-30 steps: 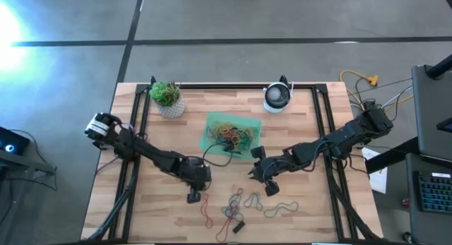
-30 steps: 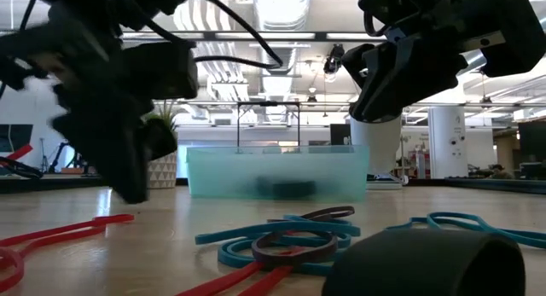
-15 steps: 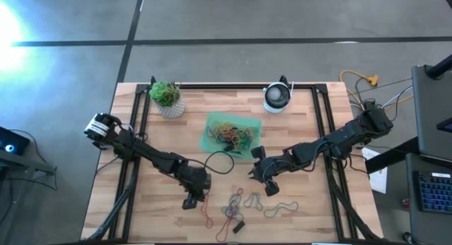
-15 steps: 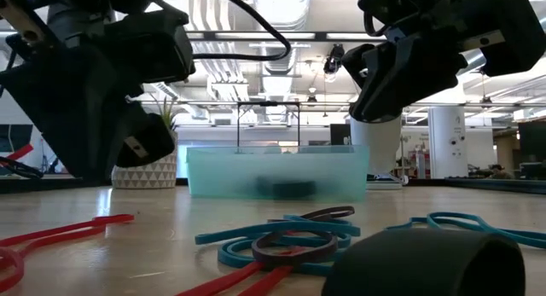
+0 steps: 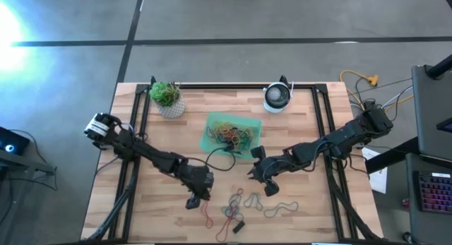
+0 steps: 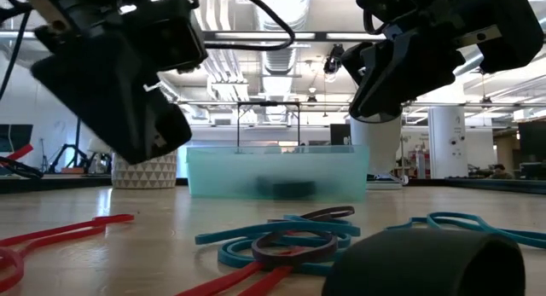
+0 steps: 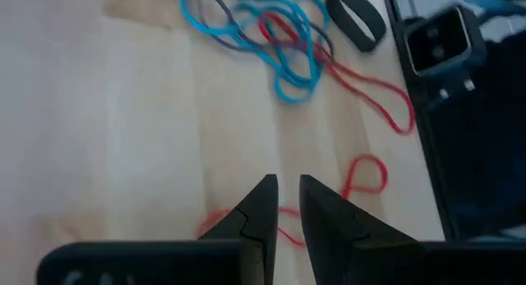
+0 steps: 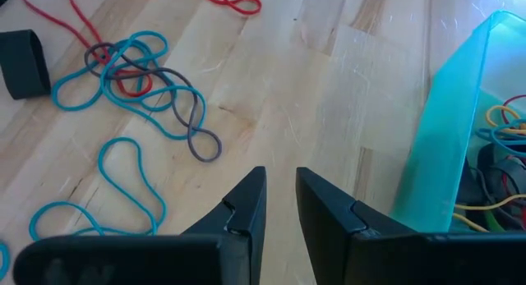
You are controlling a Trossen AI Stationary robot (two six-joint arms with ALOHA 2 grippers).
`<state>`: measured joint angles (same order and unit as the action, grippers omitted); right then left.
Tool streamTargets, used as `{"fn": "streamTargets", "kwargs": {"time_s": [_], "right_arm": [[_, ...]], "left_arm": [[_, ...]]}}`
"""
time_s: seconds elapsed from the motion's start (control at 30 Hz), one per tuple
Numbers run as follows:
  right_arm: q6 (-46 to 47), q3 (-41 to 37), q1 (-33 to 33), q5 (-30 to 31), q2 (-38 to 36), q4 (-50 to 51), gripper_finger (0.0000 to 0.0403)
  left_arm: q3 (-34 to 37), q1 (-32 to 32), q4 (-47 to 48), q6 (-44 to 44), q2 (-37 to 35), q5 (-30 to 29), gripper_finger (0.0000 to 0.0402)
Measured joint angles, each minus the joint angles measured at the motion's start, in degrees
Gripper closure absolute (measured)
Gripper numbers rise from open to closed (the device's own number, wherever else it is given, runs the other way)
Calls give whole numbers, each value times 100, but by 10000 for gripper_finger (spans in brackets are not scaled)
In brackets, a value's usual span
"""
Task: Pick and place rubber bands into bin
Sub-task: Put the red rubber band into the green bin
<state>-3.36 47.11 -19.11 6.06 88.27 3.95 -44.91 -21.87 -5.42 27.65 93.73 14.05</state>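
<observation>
The green tray (image 5: 210,126) stands at the table's middle with several coloured rubber bands (image 5: 233,135) in it. Loose bands lie near the front edge: a blue, grey and red tangle (image 5: 234,202) (image 7: 279,39) (image 8: 140,80), a long red band (image 5: 206,211) (image 7: 362,174), a teal band (image 5: 279,208) and a wide black band (image 5: 239,226). My left gripper (image 5: 193,201) (image 7: 286,186) hangs just above the red band, fingers together and empty. My right gripper (image 5: 252,174) (image 8: 279,182) waits between the tray's wall (image 8: 444,129) and the tangle, fingers together and empty.
A white pot with a green plant (image 5: 168,98) stands at the far left and a round white and dark device (image 5: 277,97) at the far right. A black cable (image 5: 220,157) loops from my left arm beside the tray. Black rails run along the table's sides.
My left gripper has gone toward the table's near edge and a little right, toward the red band and the tangle, and has tipped as it went.
</observation>
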Motion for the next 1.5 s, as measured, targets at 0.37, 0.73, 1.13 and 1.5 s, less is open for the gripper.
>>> {"fn": "streamTargets", "kwargs": {"time_s": [0.37, 0.73, 1.13, 1.5], "right_arm": [[0, 0, 0, -1, 0, 2, 339], [-2, 0, 0, -1, 0, 9, 339], [-2, 0, 0, -1, 0, 1, 339], [-4, 1, 0, -1, 0, 1, 339]], "left_arm": [[33, -28, 40, -92, 0, 47, 365], [31, -112, 142, -75, 241, 23, 360], [-19, -120, 157, 52, 504, 225, 271], [-17, -144, 130, -464, 533, -202, 260]]}}
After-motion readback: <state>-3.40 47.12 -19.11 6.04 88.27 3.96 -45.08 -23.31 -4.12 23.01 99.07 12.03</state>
